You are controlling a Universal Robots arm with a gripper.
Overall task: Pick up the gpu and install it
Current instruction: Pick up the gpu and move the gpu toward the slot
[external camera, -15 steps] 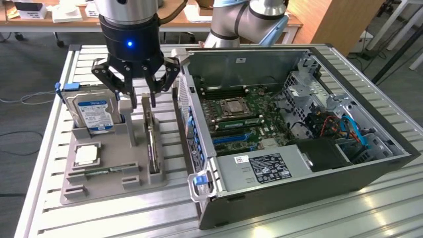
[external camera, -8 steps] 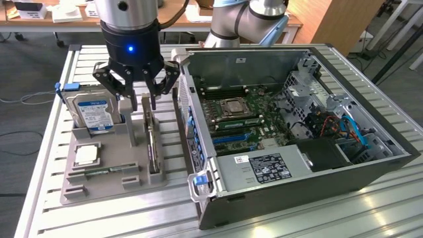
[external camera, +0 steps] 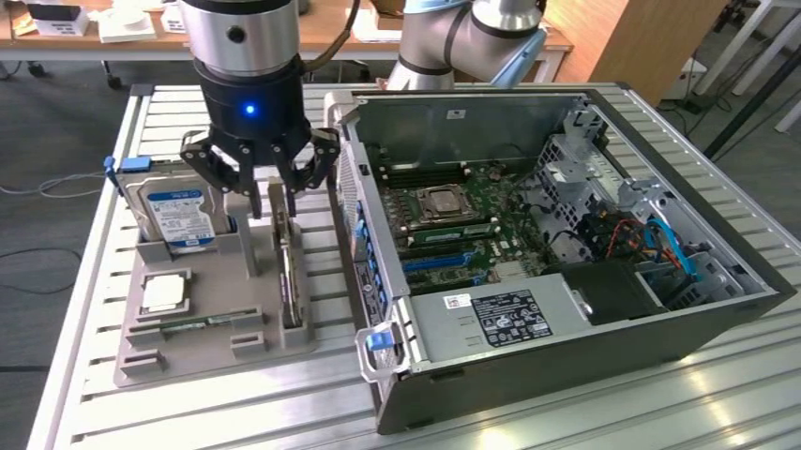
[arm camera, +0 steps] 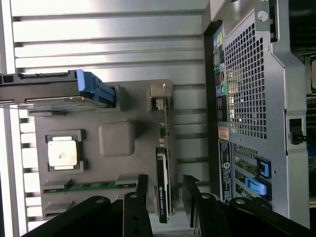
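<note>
The gpu (external camera: 291, 274) is a thin black card standing on edge in a slot of the grey holder tray (external camera: 213, 281), its metal bracket (arm camera: 160, 96) at the far end. My gripper (external camera: 261, 183) hangs directly above it, open. In the wrist view the gpu (arm camera: 165, 168) shows edge-on, with my gripper (arm camera: 165, 195) straddling it: one of the black fingers (arm camera: 140, 190) stands on each side with a gap to the card. Nothing is held. The open computer case (external camera: 651, 309) lies beside the tray, its motherboard (external camera: 470, 234) exposed.
In the tray, a silver hard drive (external camera: 175, 216) with a blue-white label stands upright, a processor (external camera: 163, 292) lies flat, and a green memory stick (external camera: 188, 325) sits near the front. The case's rear panel (arm camera: 247, 98) is close beside the gpu. Everything rests on a slatted aluminium table (external camera: 225, 403).
</note>
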